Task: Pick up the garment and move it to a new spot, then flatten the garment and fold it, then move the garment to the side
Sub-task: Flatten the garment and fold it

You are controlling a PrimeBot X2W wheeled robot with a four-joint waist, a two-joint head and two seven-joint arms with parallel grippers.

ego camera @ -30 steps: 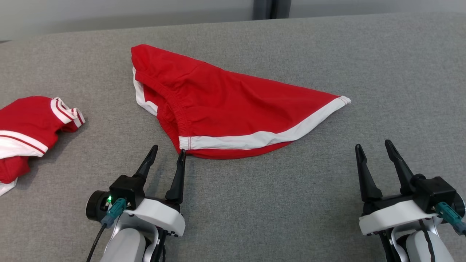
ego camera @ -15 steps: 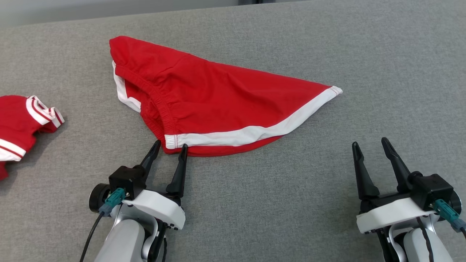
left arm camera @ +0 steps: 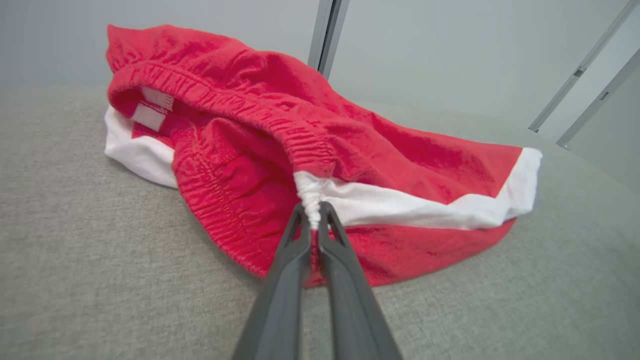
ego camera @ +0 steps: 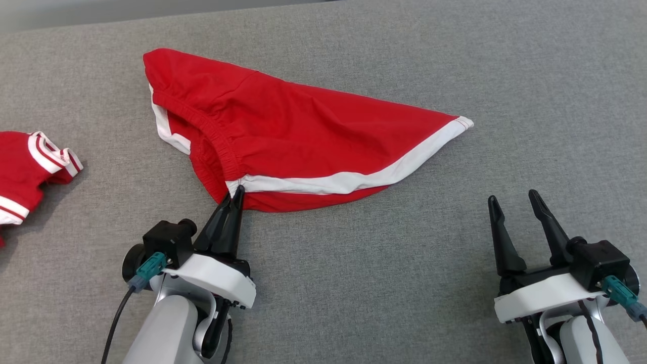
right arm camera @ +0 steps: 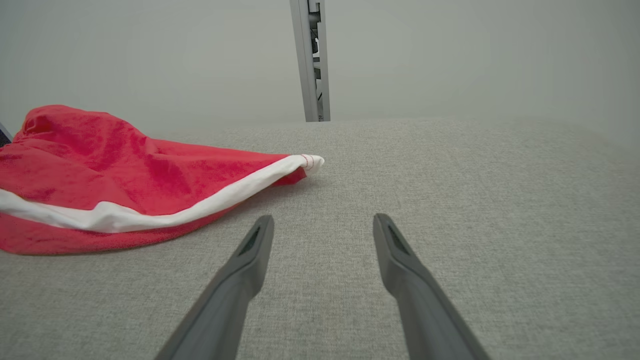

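Note:
The garment (ego camera: 303,136) is a pair of red shorts with white trim, lying crumpled on the grey surface, with its waistband toward the left. My left gripper (ego camera: 235,194) is shut on the garment's near white-trimmed corner, where the cloth bunches between the fingertips (left arm camera: 313,212). In the left wrist view the garment (left arm camera: 280,130) spreads out just beyond my closed fingers. My right gripper (ego camera: 510,202) stands open at the lower right, well clear of the garment's pointed right tip (ego camera: 462,123). From the right wrist view, the garment (right arm camera: 125,175) lies to the left of my open right gripper (right arm camera: 322,220).
A second red garment with white stripes (ego camera: 25,162) lies at the left edge of the grey fabric surface (ego camera: 404,283). A pale wall with a grey vertical post (right arm camera: 311,60) stands beyond the surface's far edge.
My left gripper has moved forward onto the garment's near corner and shut on it. The head camera has shifted, so the whole picture has slid. The right gripper stays open.

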